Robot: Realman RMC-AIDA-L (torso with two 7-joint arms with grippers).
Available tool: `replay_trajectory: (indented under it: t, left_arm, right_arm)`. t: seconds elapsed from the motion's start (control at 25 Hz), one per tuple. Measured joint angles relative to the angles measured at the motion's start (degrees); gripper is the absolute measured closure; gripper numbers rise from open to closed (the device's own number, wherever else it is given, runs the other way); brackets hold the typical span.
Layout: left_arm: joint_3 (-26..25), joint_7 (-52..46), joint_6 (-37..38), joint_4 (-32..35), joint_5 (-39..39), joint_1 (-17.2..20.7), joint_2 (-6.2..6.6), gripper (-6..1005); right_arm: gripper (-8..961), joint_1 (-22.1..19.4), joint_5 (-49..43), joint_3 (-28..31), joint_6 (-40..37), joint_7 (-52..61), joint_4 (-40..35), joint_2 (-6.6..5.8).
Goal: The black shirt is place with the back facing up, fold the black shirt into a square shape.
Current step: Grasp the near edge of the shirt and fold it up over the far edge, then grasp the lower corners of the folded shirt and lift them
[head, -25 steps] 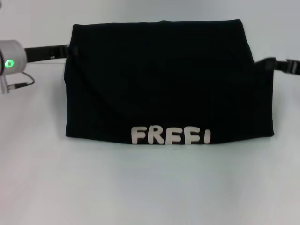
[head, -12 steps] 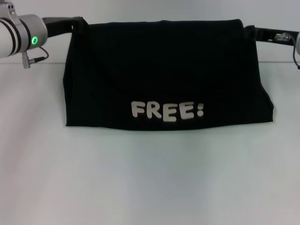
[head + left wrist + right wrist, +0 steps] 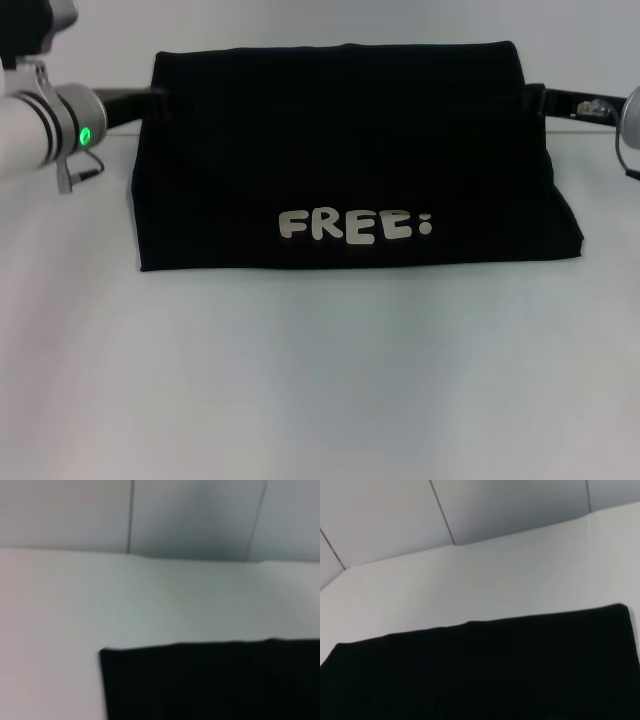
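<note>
A: Where is the black shirt [image 3: 350, 150]?

B: Partly lifted between the pincers, its printed lower edge resting on the table [image 3: 320, 380]. The left pincer [image 3: 155, 98] is at one top corner, the right pincer [image 3: 532, 98] at the other; I cannot tell their grip.

A: Advice?

B: Keep both level, then lower together so the fold lands square.

Left arm [image 3: 40, 125]: silver-white cylindrical wrist, green indicator light, thin grey cable, black tool link. Right arm [image 3: 600, 108]: black link, grey wrist.
</note>
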Motion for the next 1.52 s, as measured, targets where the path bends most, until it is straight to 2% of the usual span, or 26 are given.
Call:
replay_trajectory:
  t: [0.12,0.36,0.52,0.64,0.8,0.84,0.96,1.2,1.36,1.52]
  left_arm:
    - [0.3,1.6,-2.9,-0.4,-0.6,0.5,-1.2,959]
    - [0.3,2.3,-3.2,-1.9,-0.6,0.9,-0.99,848]
    - [0.1,2.2,-4.5,-1.7,-0.6,1.4,-0.94,773]
    - [0.0,1.9,-5.4,-1.4,-0.6,1.7,-0.94,569]
    - [0.0,0.7,-4.1,-0.2,-0.6,2.8,-1.03,378]
    - [0.1,-0.2,-2.6,0.8,-0.5,3.5,-1.12,330]
    - [0.5,-4.8,7.9,5.8,-0.2,6.9,-1.5,322]
    - [0.6,-12.3,32.9,15.9,-0.5,14.8,-1.69,316]
    - [0.5,-13.9,40.2,19.3,0.0,17.5,-1.85,315]
    - [0.6,-16.8,41.9,20.1,3.0,18.7,-1.84,313]
  right_arm:
    - [866,-0.4,0.0,0.0,0.8,0.0,0.0,0.68]
    - [752,-1.1,0.0,-0.1,1.7,-0.7,-0.1,1.96]
    - [676,-1.4,0.0,0.1,2.1,-0.8,-0.5,2.25]
    - [552,-1.7,0.0,0.4,2.6,-0.8,-0.8,2.35]
    - [408,-2.8,0.0,0.5,0.9,-0.7,-2.2,2.29]
    - [387,-3.2,0.1,0.5,-0.4,-0.5,-2.7,2.2]
    - [326,-5.3,1.6,0.5,-7.4,-0.2,-5.1,1.65]
    - [337,-10.7,4.4,0.6,-21.4,0.0,-8.1,0.15]
    - [335,-13.5,5.0,0.7,-27.7,0.6,-8.4,-1.18]
    - [332,-15.1,5.0,0.6,-31.6,1.5,-8.6,-2.06]
